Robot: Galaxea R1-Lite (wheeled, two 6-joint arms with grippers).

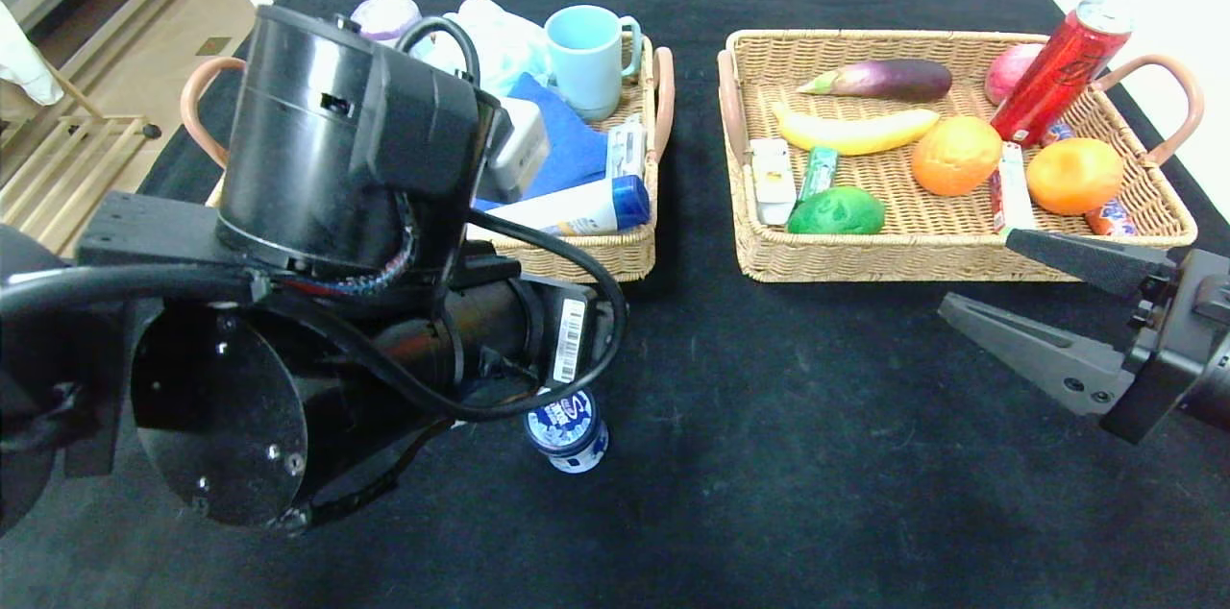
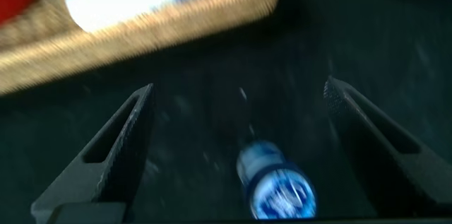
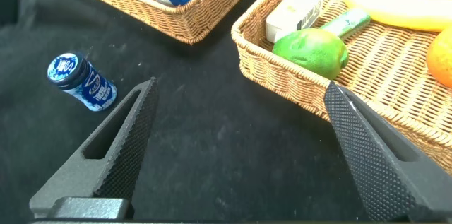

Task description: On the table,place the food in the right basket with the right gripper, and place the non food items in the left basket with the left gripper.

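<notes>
We see a black cloth over the surface (image 1: pixel 817 455), and on it a small tub (image 1: pixel 567 431) in blue and white. Both baskets, left (image 1: pixel 586 254) and right (image 1: pixel 922 254), are tan wicker with brown handles. In the right one lie a yellow banana (image 1: pixel 855 131), a purple eggplant (image 1: pixel 889 79), two oranges (image 1: pixel 956 155), a green fruit (image 1: pixel 836 211) and a red can (image 1: pixel 1057 76). The left holds a pale blue mug (image 1: pixel 586 57) and a white bottle with a blue cap (image 1: pixel 577 210). Both pincers, left (image 2: pixel 233 153) and right (image 1: pixel 1028 292), are black.

Black-draped table (image 1: pixel 817 417), 2 wicker baskets (image 1: pixel 586 254) (image 1: pixel 961 254), blue-and-white tub (image 1: pixel 567 431)
</notes>
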